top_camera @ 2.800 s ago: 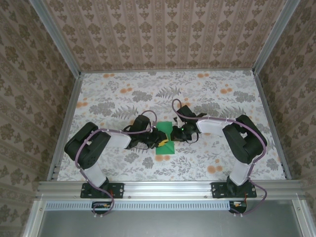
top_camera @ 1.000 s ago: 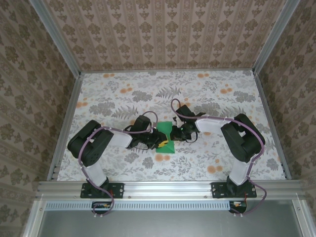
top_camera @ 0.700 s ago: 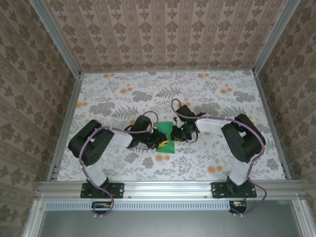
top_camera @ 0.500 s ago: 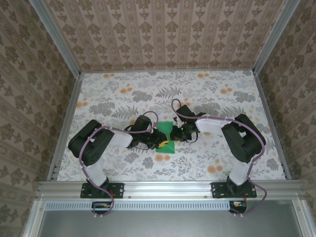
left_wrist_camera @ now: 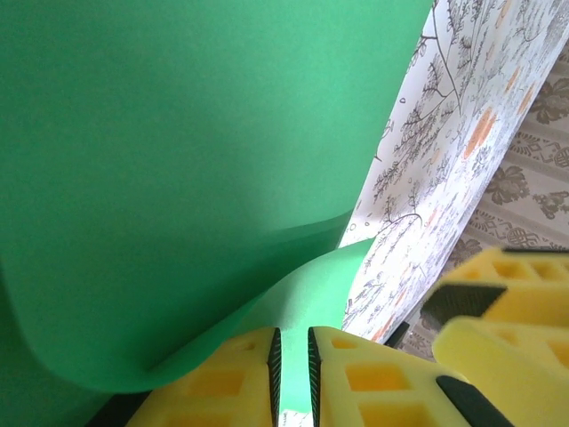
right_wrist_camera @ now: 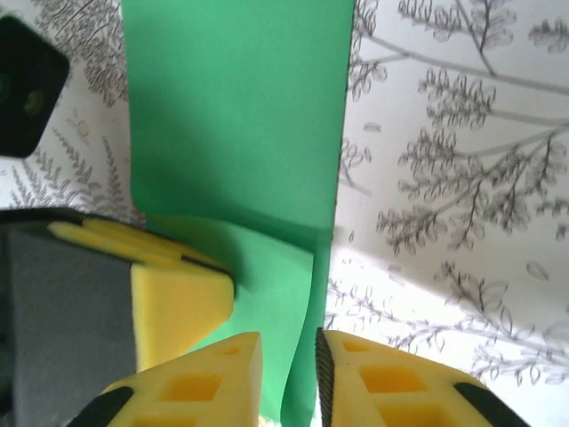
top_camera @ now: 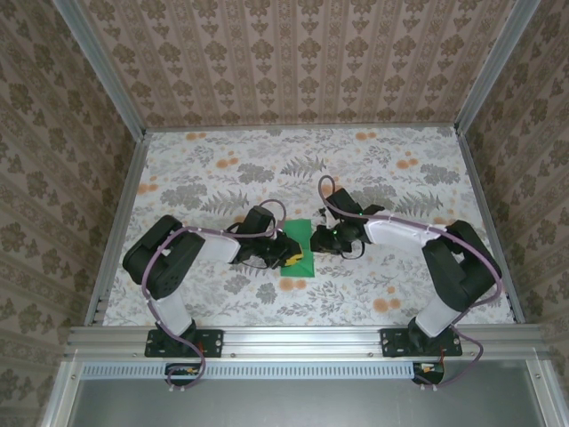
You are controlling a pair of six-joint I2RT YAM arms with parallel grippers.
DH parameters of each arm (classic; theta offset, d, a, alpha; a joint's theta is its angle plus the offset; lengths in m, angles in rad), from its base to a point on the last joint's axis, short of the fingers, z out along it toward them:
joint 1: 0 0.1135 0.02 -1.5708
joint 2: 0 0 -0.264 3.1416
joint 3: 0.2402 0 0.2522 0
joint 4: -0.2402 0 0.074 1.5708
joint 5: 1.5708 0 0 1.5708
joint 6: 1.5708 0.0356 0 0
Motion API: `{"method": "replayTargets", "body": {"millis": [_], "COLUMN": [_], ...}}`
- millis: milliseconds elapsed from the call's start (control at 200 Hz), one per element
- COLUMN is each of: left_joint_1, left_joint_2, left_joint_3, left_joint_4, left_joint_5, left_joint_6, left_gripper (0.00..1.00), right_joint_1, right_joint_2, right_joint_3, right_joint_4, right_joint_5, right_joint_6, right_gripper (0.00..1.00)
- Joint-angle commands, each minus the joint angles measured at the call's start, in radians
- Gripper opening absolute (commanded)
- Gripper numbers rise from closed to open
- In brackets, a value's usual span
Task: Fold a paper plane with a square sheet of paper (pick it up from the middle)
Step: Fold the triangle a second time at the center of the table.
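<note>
Square sheet of paper (right_wrist_camera: 236, 116) under part-open left jaws; right jaws open above it.

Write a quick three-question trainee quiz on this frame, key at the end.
1. True or false: the square sheet of paper lies fully flat on the table.
2. What sits under the fingertips of the left gripper? A) bare table B) the sheet C) a cable
3. In the top view, which gripper is at the sheet's right edge?
Key: 1 false, it curls upward in the left wrist view; 2 B; 3 the right gripper.
</note>
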Motion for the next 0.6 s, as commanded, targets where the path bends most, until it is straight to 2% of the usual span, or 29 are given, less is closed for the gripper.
{"method": "replayTargets", "body": {"millis": [0,220,595], "left_joint_1": [0.002,-0.001,-0.005], "left_joint_2": [-0.002,-0.002,-0.005], "left_joint_3": [0.001,-0.002,-0.011], "left_joint_4": [-0.106,-0.109,-0.109], "left_joint_5": [-0.053,-0.066,-0.072], "left_joint_6": [0.033,0.022,0.010], "left_gripper": [0.20,0.20,0.20], "right_joint_1": [0.037,0.131,0.151], "right_joint_2": [-0.051,-0.038,0.079], "right_joint_3": [-0.052,-0.063,-0.005], "right_joint_4": [-0.008,0.010,0.004], "right_joint_5": [-0.045,-0.044,-0.022], "right_joint_6": [0.046,0.080,0.065], "right_gripper": [0.20,0.16,0.15]}}
